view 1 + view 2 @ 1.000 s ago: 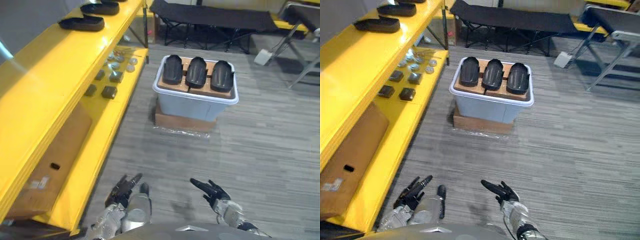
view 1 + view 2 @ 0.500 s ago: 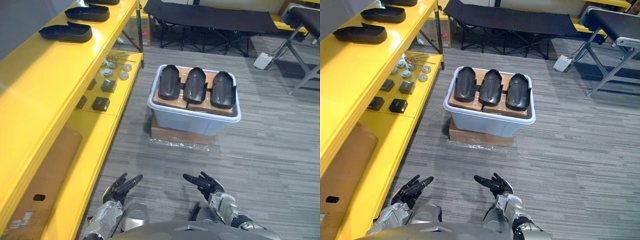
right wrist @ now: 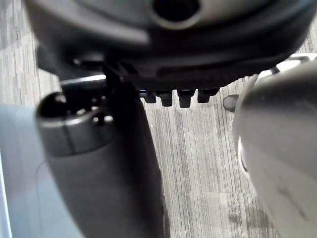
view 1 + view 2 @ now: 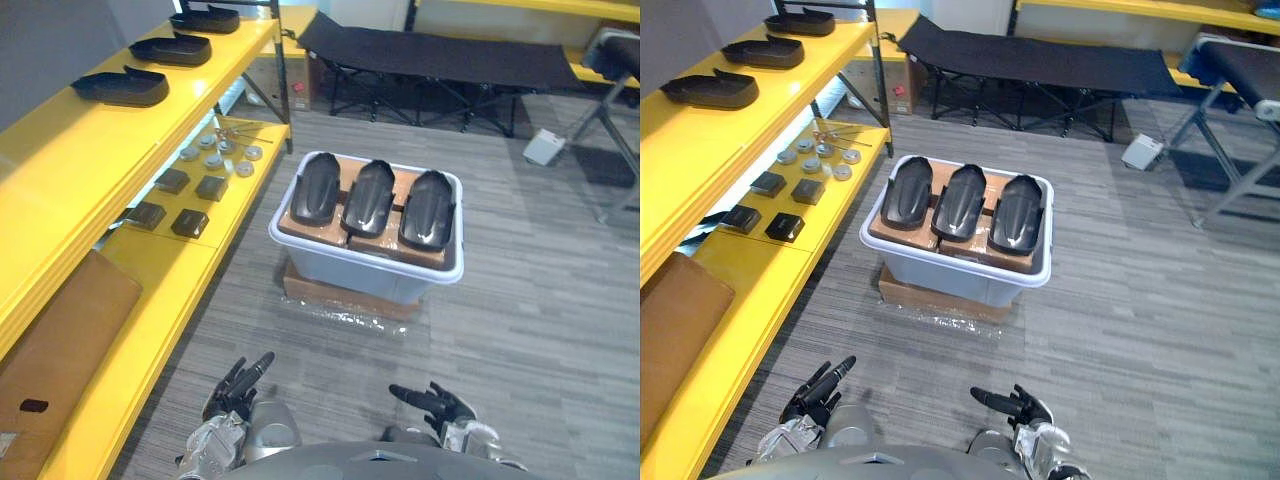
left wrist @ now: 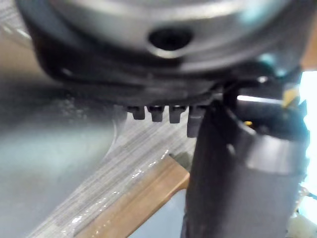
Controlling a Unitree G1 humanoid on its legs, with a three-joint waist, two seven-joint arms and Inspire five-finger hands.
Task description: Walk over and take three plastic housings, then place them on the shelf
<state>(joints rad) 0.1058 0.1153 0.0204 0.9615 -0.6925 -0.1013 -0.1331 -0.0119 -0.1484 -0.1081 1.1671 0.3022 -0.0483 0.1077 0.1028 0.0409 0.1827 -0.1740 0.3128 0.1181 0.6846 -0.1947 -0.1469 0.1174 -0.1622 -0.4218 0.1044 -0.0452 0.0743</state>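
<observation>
Housings (image 4: 371,198) in bin (image 4: 368,268) | left hand (image 4: 235,387) low, fingers straight | right hand (image 4: 438,402) same

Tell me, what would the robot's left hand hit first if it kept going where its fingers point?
Likely the floor short of the grey bin holding the plastic housings and the cardboard box beneath it; the open left hand aims there, depth unclear.

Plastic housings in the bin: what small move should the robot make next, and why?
Probably a short step toward the bin. The three plastic housings sit on top, well ahead of the open, empty left hand and right hand, so reaching now looks premature.
</observation>
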